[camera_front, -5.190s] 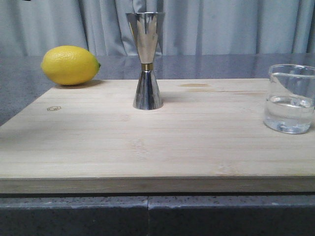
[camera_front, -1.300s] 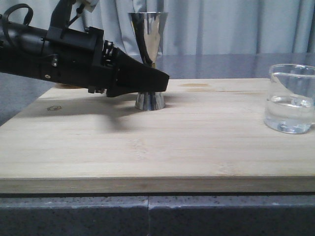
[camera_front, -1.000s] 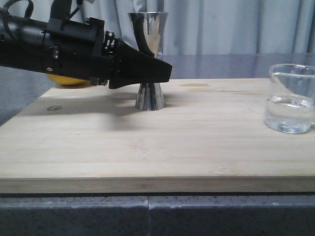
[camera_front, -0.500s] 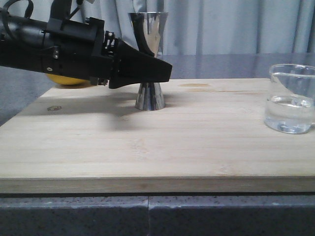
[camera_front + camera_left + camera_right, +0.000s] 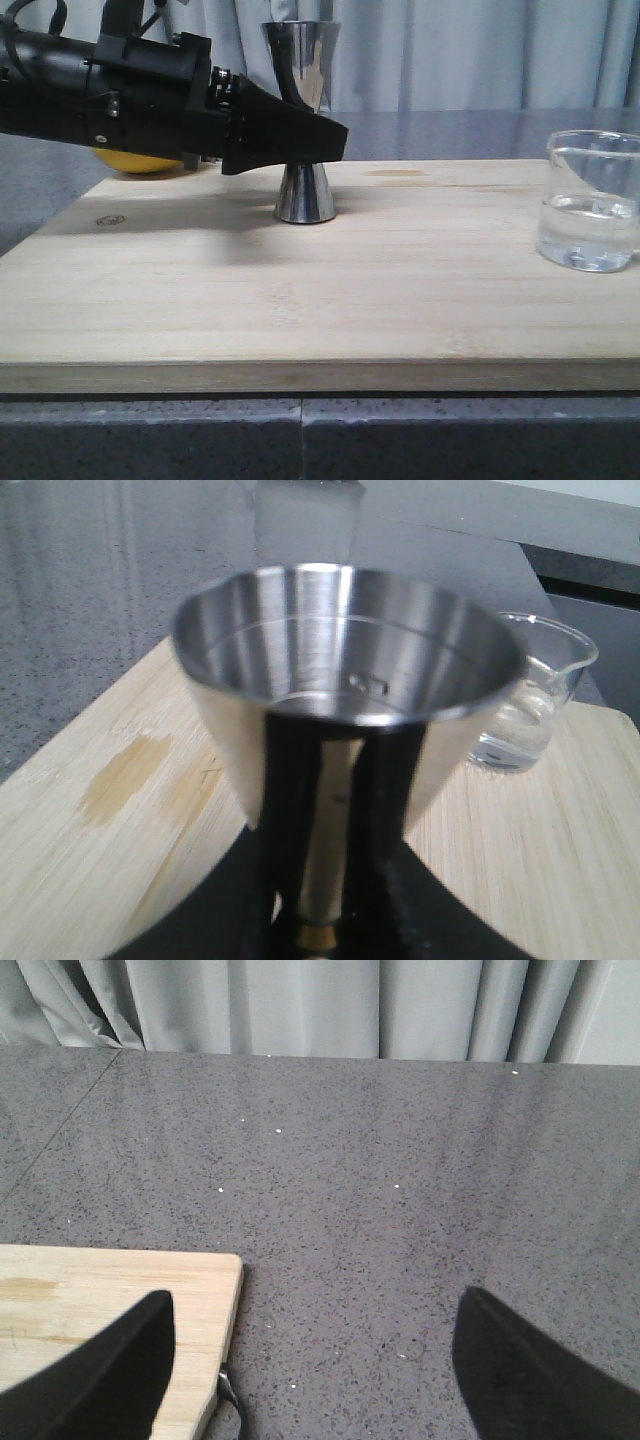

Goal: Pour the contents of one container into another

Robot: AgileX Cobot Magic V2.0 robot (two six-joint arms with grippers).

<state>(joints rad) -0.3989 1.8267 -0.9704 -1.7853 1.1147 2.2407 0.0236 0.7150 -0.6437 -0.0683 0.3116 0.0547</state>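
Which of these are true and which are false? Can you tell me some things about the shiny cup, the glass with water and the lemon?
1. The glass beaker has water in it. True.
2. The steel jigger is lying on its side. False: it stands upright on the wooden board.
3. The left gripper is at the jigger's narrow middle. True: in the left wrist view its black fingers sit on either side of the stem.
4. The lemon is right next to the beaker. False: it is at the far left, mostly hidden behind the left arm; the beaker is at the far right.
5. The right gripper is holding the beaker. False: it is open, with nothing between its fingers.
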